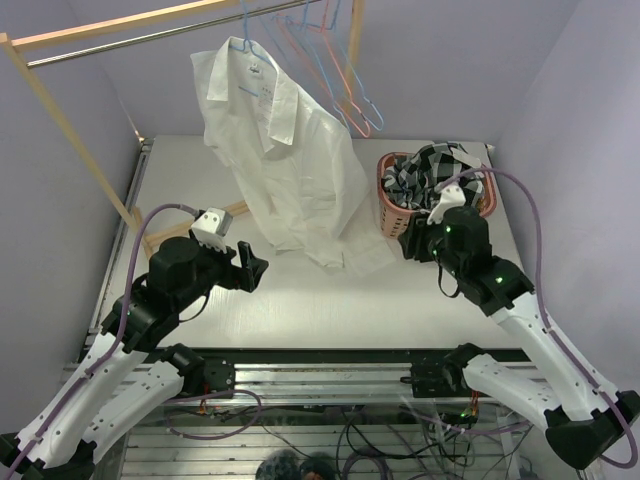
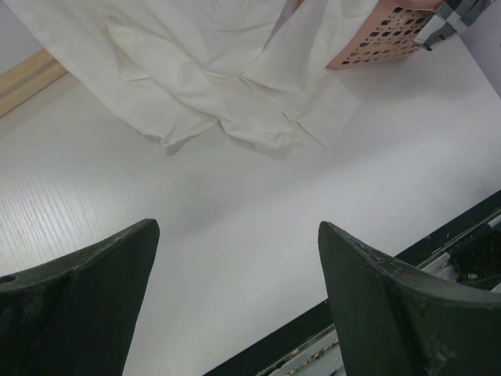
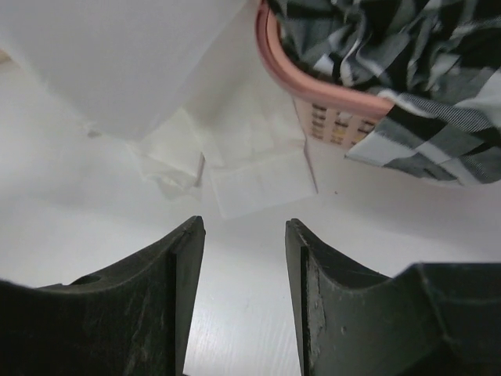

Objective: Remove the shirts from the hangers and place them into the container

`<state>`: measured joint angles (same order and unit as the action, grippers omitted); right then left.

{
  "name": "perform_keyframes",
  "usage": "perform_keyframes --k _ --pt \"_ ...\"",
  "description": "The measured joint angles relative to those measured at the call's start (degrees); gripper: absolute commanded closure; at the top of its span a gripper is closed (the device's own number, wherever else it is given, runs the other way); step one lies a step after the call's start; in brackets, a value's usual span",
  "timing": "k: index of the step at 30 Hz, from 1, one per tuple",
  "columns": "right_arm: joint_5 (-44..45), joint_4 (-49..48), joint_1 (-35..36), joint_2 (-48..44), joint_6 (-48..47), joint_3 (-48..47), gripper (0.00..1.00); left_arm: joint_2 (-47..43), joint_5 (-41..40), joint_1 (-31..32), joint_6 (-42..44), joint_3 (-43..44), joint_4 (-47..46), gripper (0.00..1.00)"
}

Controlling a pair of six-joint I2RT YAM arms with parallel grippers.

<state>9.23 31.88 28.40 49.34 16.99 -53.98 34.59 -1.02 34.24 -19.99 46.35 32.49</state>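
Note:
The white shirt [image 1: 285, 150] hangs from a light blue hanger [image 1: 247, 45] on the rail, with its hem and a sleeve lying on the table. The checked shirt [image 1: 430, 175] is piled in the pink container [image 1: 388, 210] and spills over its rim. My left gripper [image 1: 252, 268] is open above bare table, near-left of the white shirt's hem [image 2: 196, 63]. My right gripper [image 1: 412, 243] is open with nothing between its fingers. It sits just in front of the container's rim [image 3: 313, 90], facing the white cuff [image 3: 258, 184] on the table.
Several empty blue and pink hangers [image 1: 350, 90] hang on the rail to the right of the white shirt. The wooden rack's slanted leg [image 1: 75, 140] runs down the left side to the table. A metal rail [image 1: 320, 365] lines the table's near edge.

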Motion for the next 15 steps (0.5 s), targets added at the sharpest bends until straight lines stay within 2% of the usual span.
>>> perform_keyframes --k 5,15 --pt "0.9 0.7 2.3 -0.6 -0.1 5.5 0.53 0.0 -0.1 0.0 0.0 0.0 0.0 0.06" --pt "4.9 0.7 2.4 -4.7 1.7 8.7 0.53 0.0 -0.1 0.0 0.0 0.0 0.0 0.06"
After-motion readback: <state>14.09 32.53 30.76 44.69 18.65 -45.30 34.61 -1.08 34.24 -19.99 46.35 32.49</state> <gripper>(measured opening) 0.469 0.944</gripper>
